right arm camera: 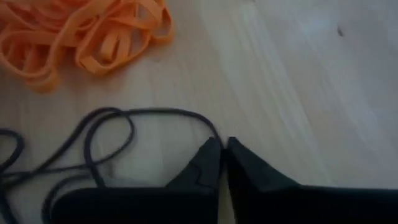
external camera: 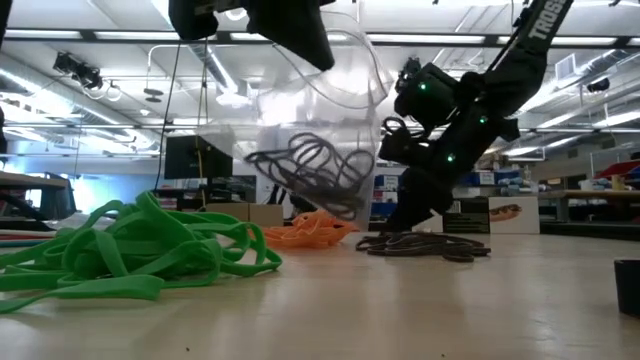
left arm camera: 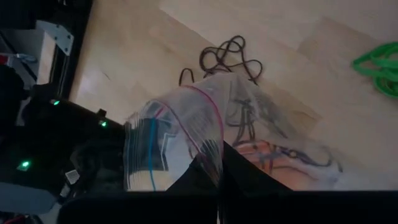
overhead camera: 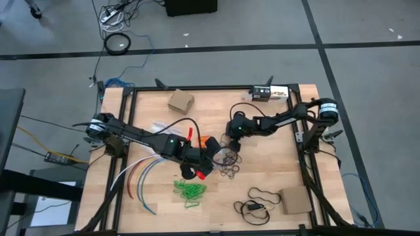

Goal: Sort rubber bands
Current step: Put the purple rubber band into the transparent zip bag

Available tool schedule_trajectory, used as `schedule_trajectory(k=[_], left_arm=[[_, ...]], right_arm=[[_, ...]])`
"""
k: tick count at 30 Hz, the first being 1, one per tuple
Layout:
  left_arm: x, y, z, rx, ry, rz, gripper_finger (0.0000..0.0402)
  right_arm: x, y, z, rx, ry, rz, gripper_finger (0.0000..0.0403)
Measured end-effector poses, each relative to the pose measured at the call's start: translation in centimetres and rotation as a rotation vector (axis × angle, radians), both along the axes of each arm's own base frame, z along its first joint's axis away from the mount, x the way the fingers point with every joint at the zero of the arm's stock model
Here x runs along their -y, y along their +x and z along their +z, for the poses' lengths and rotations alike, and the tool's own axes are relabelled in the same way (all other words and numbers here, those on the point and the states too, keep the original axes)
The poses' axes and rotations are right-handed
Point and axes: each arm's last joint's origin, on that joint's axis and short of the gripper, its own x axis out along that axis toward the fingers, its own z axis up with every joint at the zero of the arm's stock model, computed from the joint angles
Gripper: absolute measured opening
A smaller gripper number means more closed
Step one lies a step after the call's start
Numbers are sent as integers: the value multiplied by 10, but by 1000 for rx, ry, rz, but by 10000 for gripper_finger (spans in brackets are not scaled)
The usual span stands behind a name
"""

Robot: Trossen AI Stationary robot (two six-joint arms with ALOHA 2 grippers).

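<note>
While the left gripper [overhead camera: 209,159] hangs mid-table, fingers pinched shut on a clear zip bag [left arm camera: 180,146] with dark bands inside, right arm reads "TROSS…" in low view. 3 loose heaps: green bands [external camera: 120,255] nearest front edge, orange bands [right arm camera: 74,34] & dark bands [external camera: 420,244] just beside each other at centre. 2 cardboard boxes [overhead camera: 180,102] on table. Right gripper [right arm camera: 222,146] reaches in from far-right corner, tips down at tabletop, closed on a dark band strand [right arm camera: 149,113]
</note>
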Motion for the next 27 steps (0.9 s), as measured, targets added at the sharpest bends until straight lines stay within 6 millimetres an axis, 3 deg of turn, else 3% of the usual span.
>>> schedule_trajectory(k=[4,8,12,18,23,27], left_arm=[[1,1,1,13,-2,-5,0],[2,1,1,22,-4,-7,0],[2,2,2,33,-7,-7,0],[1,5,4,61,-17,-17,0],[-4,9,6,92,-24,-20,0],[-12,14,8,120,-47,-10,0]], right_arm=[[-1,-5,4,-19,27,7,2],[-9,-11,22,4,44,23,0],[-18,-17,63,146,7,34,0],[-34,-42,127,392,-51,55,0],[-46,-68,168,590,-74,77,0],[-54,-83,190,722,-76,99,0]])
